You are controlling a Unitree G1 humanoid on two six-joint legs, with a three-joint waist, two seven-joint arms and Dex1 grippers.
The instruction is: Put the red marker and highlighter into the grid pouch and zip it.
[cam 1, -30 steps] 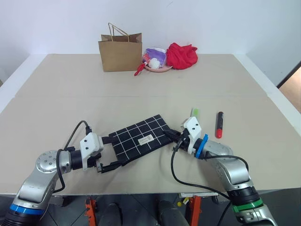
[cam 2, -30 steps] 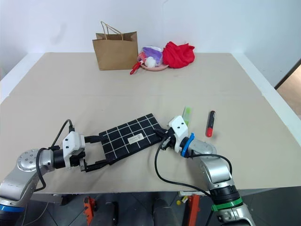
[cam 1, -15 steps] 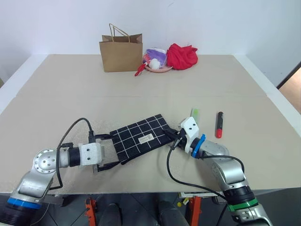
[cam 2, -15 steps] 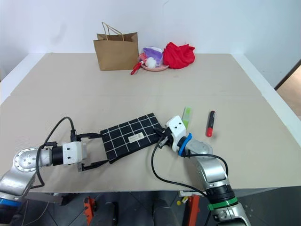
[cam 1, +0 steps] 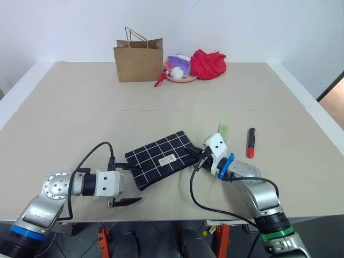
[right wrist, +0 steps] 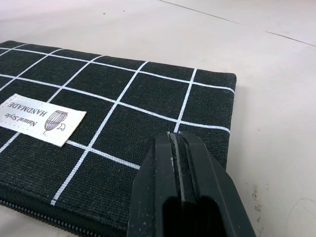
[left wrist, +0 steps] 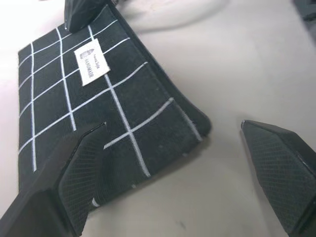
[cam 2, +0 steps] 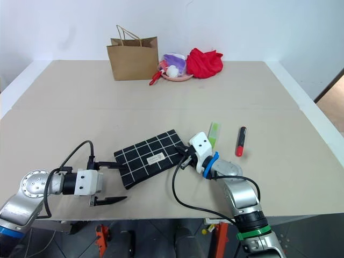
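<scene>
A: Where was the grid pouch (cam 1: 160, 158)?
B: Flat on the table (cam 1: 64, 118), front middle, lying on a slant, white label (cam 1: 165, 159) facing up. Looked zipped along the near edge, hard to be sure.

A: Left gripper (cam 1: 127, 185)?
B: Fingers spread wide, nothing in them. It sat at the pouch's near-left corner. One finger (left wrist: 74, 163) was over the corner of the fabric, the other (left wrist: 281, 168) over bare table beside it. Contact with the pouch, couldn't tell.

A: Right gripper (cam 1: 194, 156)?
B: Fingers pressed together at the pouch's right end. In the right wrist view the closed tips (right wrist: 183, 197) were over the fabric near the zipper edge. Whether they pinched the zipper pull, couldn't tell, it was hidden under the tips.

A: Red marker (cam 1: 250, 142)?
B: On the table right of the right gripper, apart from it, red cap end toward the robot. Not in the pouch.

A: Highlighter (cam 1: 223, 129)?
B: Light green, lying just behind the right gripper's white housing, between pouch and marker. Also outside the pouch.

A: Background stuff?
B: Brown paper bag (cam 1: 137, 58) at the far edge, pink plate (cam 1: 180, 78) with bits on it next to it, then a red cloth (cam 1: 208, 63).
</scene>
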